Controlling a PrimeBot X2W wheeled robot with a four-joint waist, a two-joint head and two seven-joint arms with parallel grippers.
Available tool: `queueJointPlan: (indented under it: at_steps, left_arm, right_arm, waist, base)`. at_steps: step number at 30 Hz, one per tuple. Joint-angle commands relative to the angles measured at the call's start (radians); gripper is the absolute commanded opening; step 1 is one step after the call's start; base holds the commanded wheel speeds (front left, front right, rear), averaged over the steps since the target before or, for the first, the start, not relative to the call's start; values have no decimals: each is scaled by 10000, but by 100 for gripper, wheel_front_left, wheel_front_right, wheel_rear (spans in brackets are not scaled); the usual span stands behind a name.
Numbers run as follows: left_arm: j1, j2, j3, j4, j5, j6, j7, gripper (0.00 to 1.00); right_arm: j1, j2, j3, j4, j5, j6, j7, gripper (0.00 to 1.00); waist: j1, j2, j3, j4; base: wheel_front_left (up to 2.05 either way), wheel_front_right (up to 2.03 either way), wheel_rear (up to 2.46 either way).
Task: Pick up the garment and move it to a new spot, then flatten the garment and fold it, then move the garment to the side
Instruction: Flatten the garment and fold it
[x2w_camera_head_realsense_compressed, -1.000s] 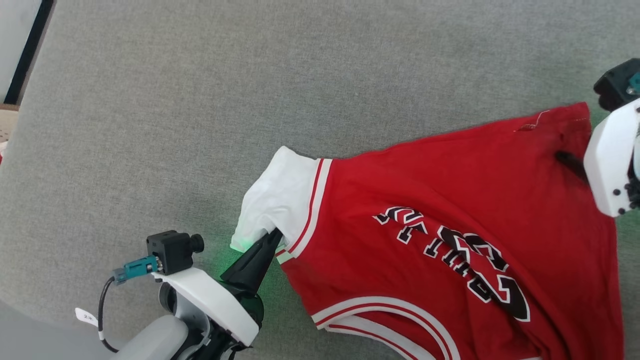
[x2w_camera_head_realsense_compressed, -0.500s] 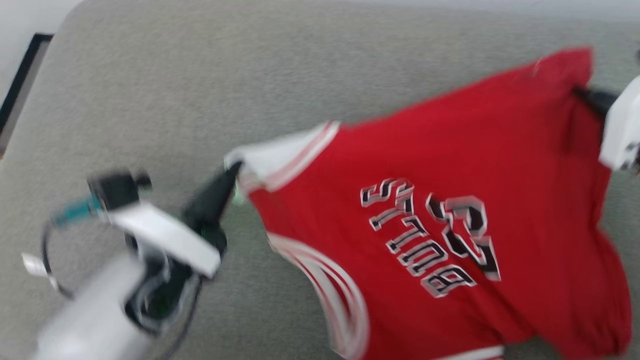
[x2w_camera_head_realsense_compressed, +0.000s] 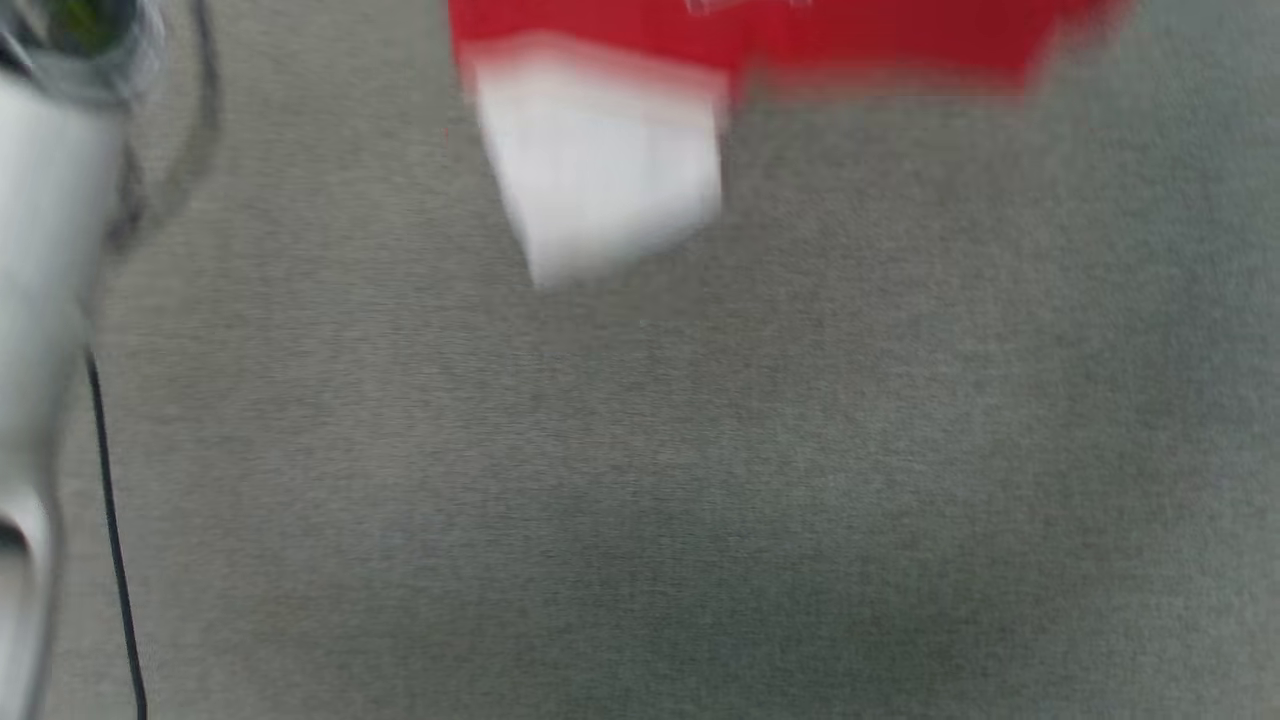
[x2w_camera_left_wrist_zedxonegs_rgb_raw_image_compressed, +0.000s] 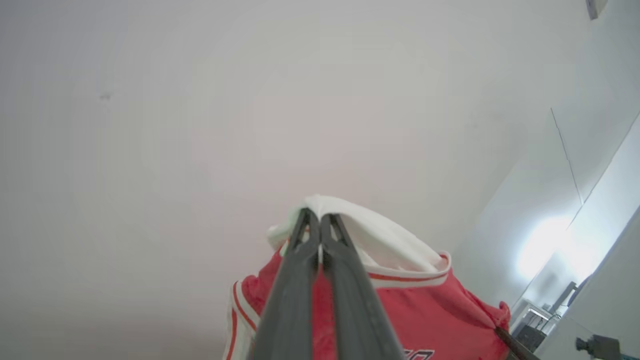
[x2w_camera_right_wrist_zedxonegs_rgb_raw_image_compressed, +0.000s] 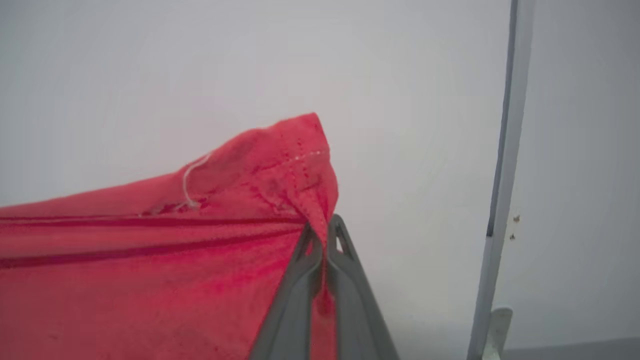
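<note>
The garment (x2w_camera_head_realsense_compressed: 800, 40) hung from two thin pinches
It is held at the far side over the grey surface (x2w_camera_head_realsense_compressed: 700, 500), its white corner pinched by the left gripper (x2w_camera_left_wrist_zedxonegs_rgb_raw_image_compressed: 320, 220), a red corner by the right gripper (x2w_camera_right_wrist_zedxonegs_rgb_raw_image_compressed: 322, 235). Either shallow bite could be lost if swung.

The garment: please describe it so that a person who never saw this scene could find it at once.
Above the wide grey fabric surface, a cloth hangs between the two claws. This is the garment: the left claw pinches its white part, the right claw a red corner. Its bright red colour and white-and-red striped trim set it apart from the plain grey around it.
</note>
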Motion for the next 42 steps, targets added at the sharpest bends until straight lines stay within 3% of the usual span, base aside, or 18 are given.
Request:
queueJointPlan:
  at_steps: [1, 5, 8, 13, 17, 21, 26, 33, 42]
  left_arm:
    - [-459, 115, 187, 379, 65, 34, -194, 0]
    - [-1852, -98, 382, 1303, -124, 35, -240, 0]
    - [-1914, -184, 307, 1544, -425, 35, -114, 0]
    - [-621, -334, -26, 1174, -911, 33, -155, 0]
    - [1174, -394, -286, 126, -1593, 29, 92, 0]
    - [3247, -117, -403, -1680, -2252, 28, 369, 0]
    - [6037, 575, -191, -3832, -2162, 28, -332, 0]
    - [8649, 951, -525, -5157, -1882, 27, -669, 0]
    - [11491, 1384, -607, -6767, -1493, 27, -881, 0]
  right_arm:
    - [-323, 49, -224, 345, -184, -65, -294, 0]
    - [-1484, 400, -682, 1475, -783, -73, -1007, 0]
    - [-1752, 618, -691, 2234, -1087, -73, -1163, 0]
    - [-1048, 716, -387, 3034, -1080, -68, -1244, 0]
    - [61, 704, 145, 2998, -706, -59, -1208, 0]
    - [1556, 506, 831, 2267, 10, -57, -1118, 0]
    - [3610, 116, 1376, 858, 1283, -57, -1095, 0]
    - [6362, -679, 1891, -1299, 2331, -56, -808, 0]
    - [10317, -1664, 989, -4352, 2779, -47, -63, 0]
  waist:
    - [0, 0, 304, -286]
    - [0, 0, 630, -471]
    - [0, 0, 834, -490]
    - [0, 0, 1086, -406]
    - [0, 0, 1059, -307]
    - [0, 0, 825, -309]
    - [0, 0, 408, -405]
    - [0, 0, -222, -245]
    - [0, 0, -894, -141]
  base:
    - [0, 0, 0]
    - [0, 0, 0]
    - [0, 0, 0]
    - [0, 0, 0]
    - [0, 0, 0]
    - [0, 0, 0]
    - [0, 0, 0]
    - [0, 0, 0]
    - [0, 0, 0]
